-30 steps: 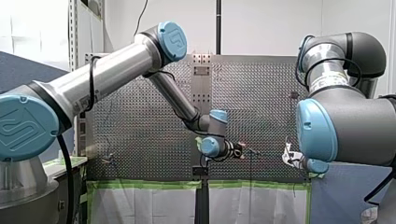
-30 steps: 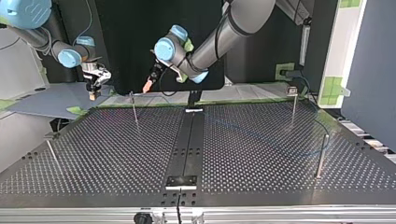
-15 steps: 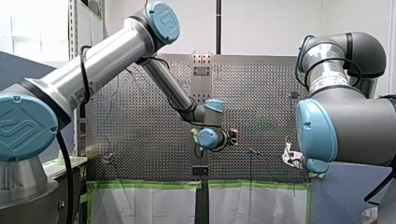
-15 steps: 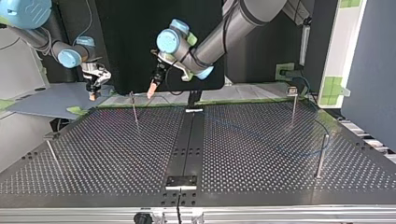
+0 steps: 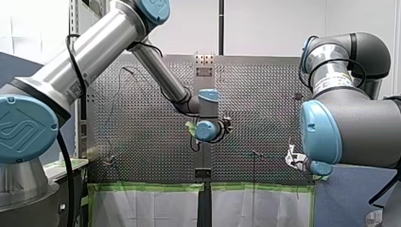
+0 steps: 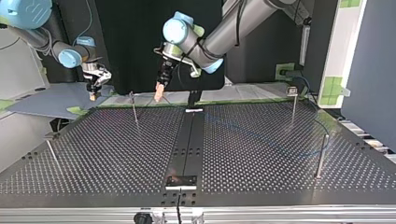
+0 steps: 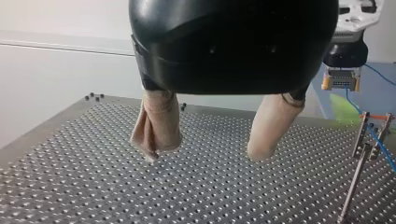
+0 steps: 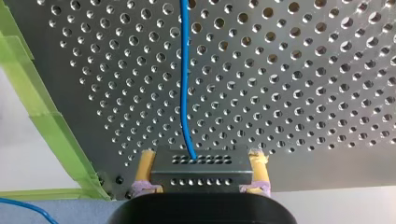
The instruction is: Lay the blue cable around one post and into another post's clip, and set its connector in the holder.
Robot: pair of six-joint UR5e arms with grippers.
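Left pincer (image 6: 159,95) nearer table (image 6: 116,154) centre; blue cable (image 8: 185,79) straight ahead from connector (image 8: 200,169).

You're looking at a robotics lab, set up as a test bench.

Two industrial arms, my left arm (image 5: 94,52) and my right arm (image 5: 350,127), stand at a metal table (image 6: 261,154) drilled all over with a regular grid of holes. Thin steel posts (image 6: 320,156) stand in it, and an aluminium rail (image 6: 280,213) runs along its near edge in the top view. Green tape (image 5: 151,187) marks the borders. Bare white walls (image 5: 274,23) and a grey partition (image 6: 373,70) close the space in.
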